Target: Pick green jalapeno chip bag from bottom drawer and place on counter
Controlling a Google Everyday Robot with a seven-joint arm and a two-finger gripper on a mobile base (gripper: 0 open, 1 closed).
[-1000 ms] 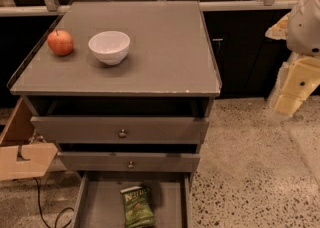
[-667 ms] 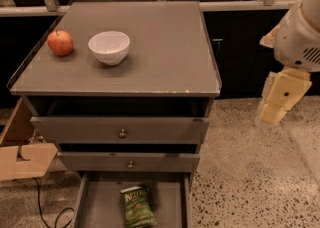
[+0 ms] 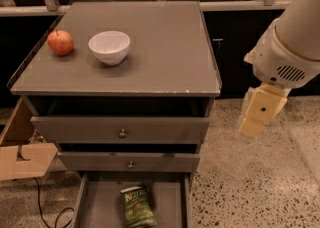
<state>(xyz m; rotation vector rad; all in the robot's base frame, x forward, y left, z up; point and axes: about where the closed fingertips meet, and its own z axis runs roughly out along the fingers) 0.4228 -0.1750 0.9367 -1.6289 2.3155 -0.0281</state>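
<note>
The green jalapeno chip bag (image 3: 136, 206) lies flat in the bottom drawer (image 3: 97, 202), which is pulled out at the foot of the cabinet, near the lower edge of the view. The counter (image 3: 160, 52) is the grey top of the cabinet. My gripper (image 3: 260, 112) hangs in the air to the right of the cabinet, at about the height of the top knobbed drawer, well above and to the right of the bag. It touches nothing. The white arm housing (image 3: 290, 47) sits above it.
A red apple (image 3: 60, 42) and a white bowl (image 3: 109, 47) stand on the left part of the counter. Two shut knobbed drawers (image 3: 120, 131) sit above the bottom one. Cardboard (image 3: 20, 157) and a black cable (image 3: 45, 207) lie left of the cabinet. Speckled floor spreads to the right.
The arm and gripper have moved left and slightly down, closer to the cabinet's right side. The bag, apple and bowl have stayed where they were.
</note>
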